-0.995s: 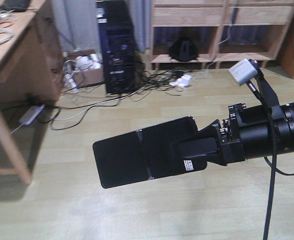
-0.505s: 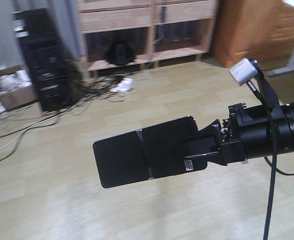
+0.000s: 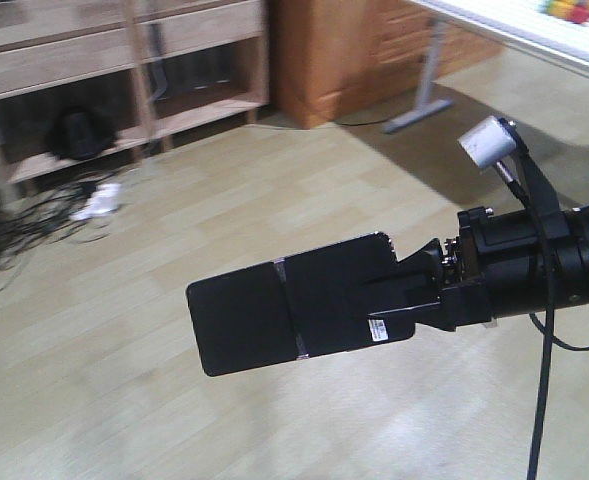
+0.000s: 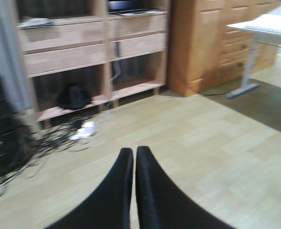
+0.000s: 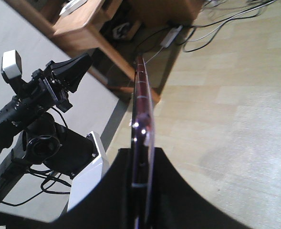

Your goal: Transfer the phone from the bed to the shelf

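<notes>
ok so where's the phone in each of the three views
exterior front-facing: the phone is in the centre of the frame, its flat face to the camera, clamped at its right end by the right gripper.
left wrist: not in it.
right wrist: centre, seen edge-on as a thin upright strip.
shared landmark: the shelf, upper left in the front and left wrist views; the right wrist view lacks it.

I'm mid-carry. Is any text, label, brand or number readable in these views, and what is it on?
No text is legible in any view.
White sticker on the phone, beside the right gripper: the print is too small and blurred to read.
Shelf and wooden cabinet: no lettering visible.
</notes>
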Motion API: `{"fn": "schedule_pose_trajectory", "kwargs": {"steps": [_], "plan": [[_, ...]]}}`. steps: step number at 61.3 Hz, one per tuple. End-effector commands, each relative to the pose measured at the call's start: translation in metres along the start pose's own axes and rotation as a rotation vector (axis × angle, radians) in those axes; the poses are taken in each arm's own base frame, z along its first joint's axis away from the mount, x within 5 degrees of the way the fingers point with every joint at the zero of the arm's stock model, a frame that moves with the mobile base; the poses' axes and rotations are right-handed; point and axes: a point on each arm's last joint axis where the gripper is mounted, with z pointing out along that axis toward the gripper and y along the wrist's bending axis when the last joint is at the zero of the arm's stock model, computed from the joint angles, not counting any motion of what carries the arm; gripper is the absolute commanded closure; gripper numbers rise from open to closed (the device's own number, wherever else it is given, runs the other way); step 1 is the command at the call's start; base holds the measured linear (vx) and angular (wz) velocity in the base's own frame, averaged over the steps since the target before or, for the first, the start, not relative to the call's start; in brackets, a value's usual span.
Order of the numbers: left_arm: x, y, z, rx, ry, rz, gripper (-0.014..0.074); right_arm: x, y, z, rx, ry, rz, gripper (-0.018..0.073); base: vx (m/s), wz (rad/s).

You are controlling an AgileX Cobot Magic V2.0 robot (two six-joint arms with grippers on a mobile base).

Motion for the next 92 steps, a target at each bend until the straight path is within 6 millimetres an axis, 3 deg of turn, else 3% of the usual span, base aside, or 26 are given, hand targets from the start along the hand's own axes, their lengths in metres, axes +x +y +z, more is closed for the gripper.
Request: {"fn": "schedule_pose_trajectory", "kwargs": {"steps": [1,92], "plan": [[-0.0061,0.0009,-0.0005,-0.010,-0.076,-0.010,0.0596,-0.0090,0.0214,-0.0084,-0.104,-0.057,-0.024,0.0561,0.16,-0.60],[-0.0061,0.0009,-0.0005,-0.010,-0.076,-0.010,0.0596,-0.0090,0.0214,-0.0084,-0.104,-0.057,-0.024,0.0561,0.13,-0.47]]}}
